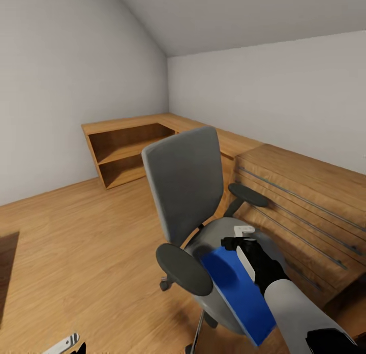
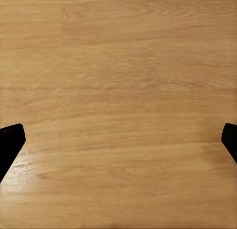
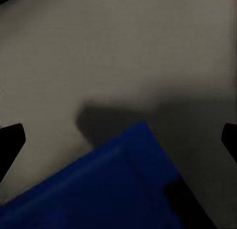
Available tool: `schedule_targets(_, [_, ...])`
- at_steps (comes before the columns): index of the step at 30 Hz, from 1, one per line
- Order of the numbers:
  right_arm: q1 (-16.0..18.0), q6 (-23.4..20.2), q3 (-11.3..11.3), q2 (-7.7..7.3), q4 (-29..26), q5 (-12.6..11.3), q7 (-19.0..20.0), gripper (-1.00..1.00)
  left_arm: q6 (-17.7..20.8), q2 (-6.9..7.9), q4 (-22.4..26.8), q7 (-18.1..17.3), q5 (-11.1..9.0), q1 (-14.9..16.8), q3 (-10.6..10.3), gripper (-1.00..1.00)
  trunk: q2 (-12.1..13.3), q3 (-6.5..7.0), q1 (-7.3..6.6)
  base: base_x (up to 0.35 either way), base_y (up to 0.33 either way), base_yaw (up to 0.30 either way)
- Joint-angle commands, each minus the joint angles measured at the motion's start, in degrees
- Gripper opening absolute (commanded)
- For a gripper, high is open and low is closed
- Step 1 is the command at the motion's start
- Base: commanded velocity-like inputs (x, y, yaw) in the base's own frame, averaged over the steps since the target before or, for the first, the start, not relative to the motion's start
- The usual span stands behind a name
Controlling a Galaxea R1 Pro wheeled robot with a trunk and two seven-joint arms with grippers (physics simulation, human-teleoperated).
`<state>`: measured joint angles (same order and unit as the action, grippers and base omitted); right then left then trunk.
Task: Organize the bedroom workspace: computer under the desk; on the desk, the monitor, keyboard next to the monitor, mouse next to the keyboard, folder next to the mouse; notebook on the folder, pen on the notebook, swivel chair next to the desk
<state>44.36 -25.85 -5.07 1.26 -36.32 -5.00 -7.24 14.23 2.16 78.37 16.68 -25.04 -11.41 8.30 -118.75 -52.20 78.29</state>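
Across the centre of the frame in the head view stands the swivel chair, grey back turned slightly to the left, black armrests out to either side, and behind it, from middle to right of the frame, run the light wooden cabinets against the wall. Wooden floor spreads over the lower left.

Down at the lower middle, on the seat, lies the folder, bright blue and flat, one end reaching past the seat's front edge toward the bottom of the frame. So it is still on the chair, not yet lifted.

Now the right tool: it hangs right over the far end of the folder. Its wrist view looks at grey seat padding with the blue corner low in the frame, and the two dark fingertips sit far apart at the left and right edges, so the fingers are spread wide and hold nothing.

The left tool is spread wide too, empty, above bare floorboards.

By my reading, the job is at an early step: the folder move is just being set up, a grasp is not yet made, and the notebook, pen and chair placement would all follow it. Nothing here tells how the other items stand.
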Motion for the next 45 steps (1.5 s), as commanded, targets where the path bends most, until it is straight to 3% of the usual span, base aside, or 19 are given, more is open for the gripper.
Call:
schedule_targets(1, [0.0, -0.3, -0.3, -0.03, -0.1, -0.5, -0.5, 1.00, 0.2, 0.03, 0.1, 0.3, -0.5, 0.0, 0.0, 1.00, 0.0, -0.04, -0.01, -0.054, 0.000, 0.000])
schedule_targets(35, [0.0, -0.3, -0.3, -0.03, -0.1, -0.5, -0.5, 1.00, 0.3, 0.04, 0.0, 0.4, -0.6, 0.0, 0.0, 1.00, 0.0, -0.04, -0.01, -0.079, -0.025, 0.000])
schedule_targets(45, [0.0, -0.3, -0.3, -0.03, -0.3, -0.7, -0.5, 1.00, 0.3, -0.01, -0.1, 0.4, -0.6, 0.0, -0.1, 1.00, 4.0, 1.75, -2.21, -0.006, 0.000, 0.000])
